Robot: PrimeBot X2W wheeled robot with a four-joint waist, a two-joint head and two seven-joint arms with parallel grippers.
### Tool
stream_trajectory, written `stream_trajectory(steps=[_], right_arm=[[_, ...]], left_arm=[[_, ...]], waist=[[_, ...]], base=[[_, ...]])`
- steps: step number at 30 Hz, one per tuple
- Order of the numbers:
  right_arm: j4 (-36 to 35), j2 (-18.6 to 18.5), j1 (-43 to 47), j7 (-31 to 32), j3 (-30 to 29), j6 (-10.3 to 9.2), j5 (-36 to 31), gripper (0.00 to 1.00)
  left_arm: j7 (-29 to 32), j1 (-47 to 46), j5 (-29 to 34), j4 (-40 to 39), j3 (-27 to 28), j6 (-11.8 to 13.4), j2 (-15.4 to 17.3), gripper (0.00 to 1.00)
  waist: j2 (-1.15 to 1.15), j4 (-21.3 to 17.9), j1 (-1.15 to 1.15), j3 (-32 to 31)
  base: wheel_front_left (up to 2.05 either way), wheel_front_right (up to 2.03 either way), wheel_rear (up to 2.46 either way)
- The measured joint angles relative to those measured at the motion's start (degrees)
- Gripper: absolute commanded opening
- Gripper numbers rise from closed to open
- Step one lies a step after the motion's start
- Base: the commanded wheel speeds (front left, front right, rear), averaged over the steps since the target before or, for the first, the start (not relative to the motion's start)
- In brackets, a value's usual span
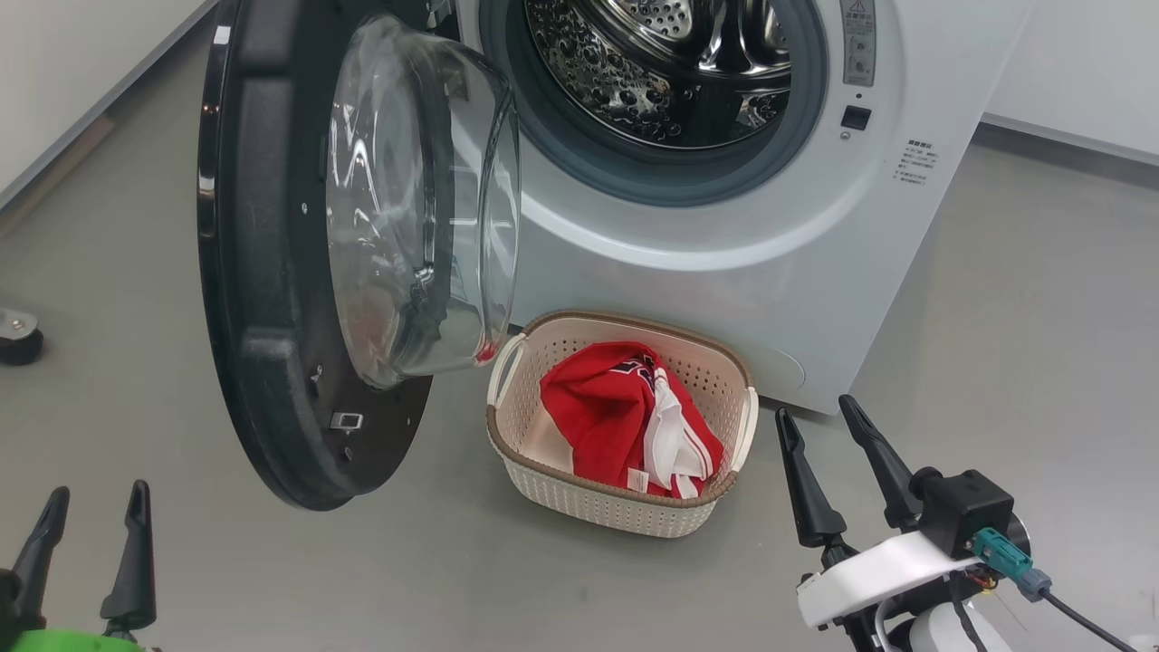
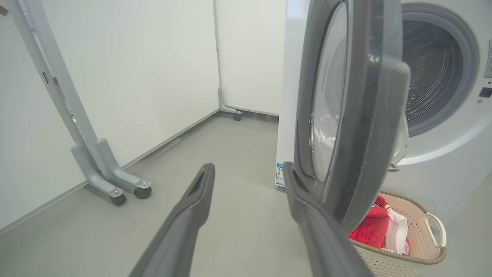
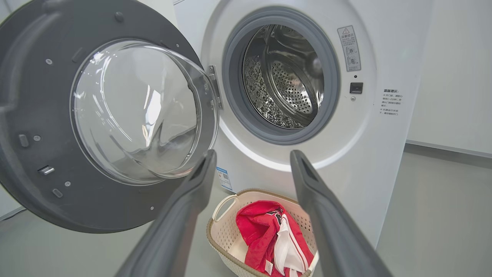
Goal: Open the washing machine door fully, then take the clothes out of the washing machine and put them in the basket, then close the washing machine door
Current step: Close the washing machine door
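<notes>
The washing machine (image 1: 724,272) stands with its door (image 1: 263,272) swung out to the left, glass bowl facing the drum (image 1: 661,63), where I see bare steel. On the floor in front sits the basket (image 1: 625,319) with the red and white clothes (image 1: 607,407) piled inside. My left gripper (image 1: 100,493) hovers low at the left, open and holding nothing, just outside the door's rim (image 2: 369,115); its fingertips (image 2: 286,169) stop short of it. My right gripper (image 1: 815,407) is open to the right of the basket (image 3: 223,231).
Grey floor spreads all round. A white partition on wheeled feet (image 2: 115,181) stands to the left of the machine, with a second caster foot (image 2: 234,113) at the corner. A dark caster (image 1: 18,335) sits at the far left. A white wall runs behind on the right.
</notes>
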Motion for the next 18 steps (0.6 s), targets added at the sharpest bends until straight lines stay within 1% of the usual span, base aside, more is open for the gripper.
stream_trajectory(steps=[4,9,18], right_arm=[[0.0,0.1,0.2,0.0,0.0,0.00,0.0,1.00],[-0.2,0.1,0.5,0.0,-0.1,0.00,0.0,1.00],[-0.3,0.2,0.6,0.0,-0.2,0.00,0.0,1.00]], left_arm=[[-1.4,0.0,0.1,1.7,-0.1,0.0,-0.7,1.00],[-1.9,0.0,1.6,2.8,-0.4,0.0,-0.7,1.00],[-2.4,0.0,1.8,4.2,-0.7,0.0,-0.9,1.00]], waist=[[0.00,-0.1,0.00,-0.1],[0.00,-0.1,0.00,0.0],[0.00,-0.1,0.00,0.3]], base=[[0.00,0.00,0.00],[0.00,0.00,0.00],[0.00,0.00,0.00]])
